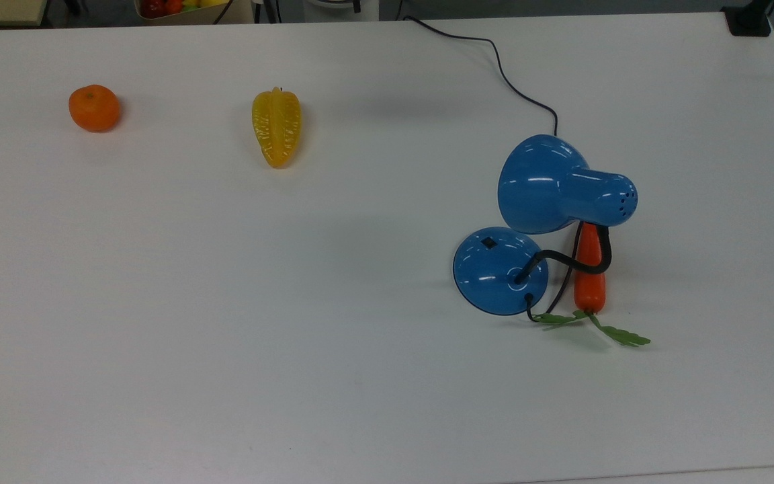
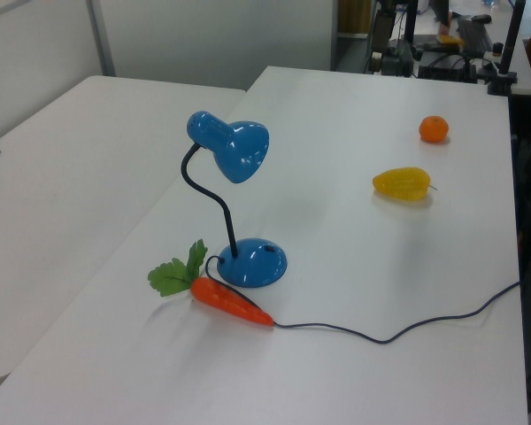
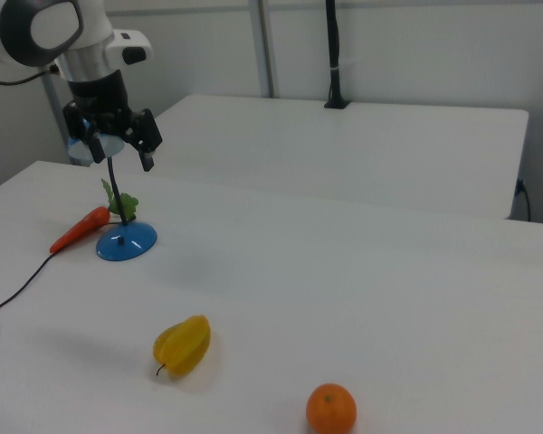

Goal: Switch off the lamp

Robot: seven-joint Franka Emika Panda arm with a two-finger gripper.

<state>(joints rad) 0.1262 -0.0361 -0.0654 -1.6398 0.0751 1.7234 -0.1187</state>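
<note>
gripper (image 3: pixel 120 152) fingers spread wide – empty (lamp (image 3: pixel 125 240) untouched)

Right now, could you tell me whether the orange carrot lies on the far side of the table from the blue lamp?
No, the orange carrot lies right beside the glossy blue desk lamp, next to its round base.

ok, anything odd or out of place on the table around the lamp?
Mostly tidy. One oddity: the carrot lies right beside the lamp base, under the gooseneck and shade in the top view, with the cord passing its tip. The lamp stands upright. The starfruit and orange lie apart, nothing spilled or damaged.
</note>
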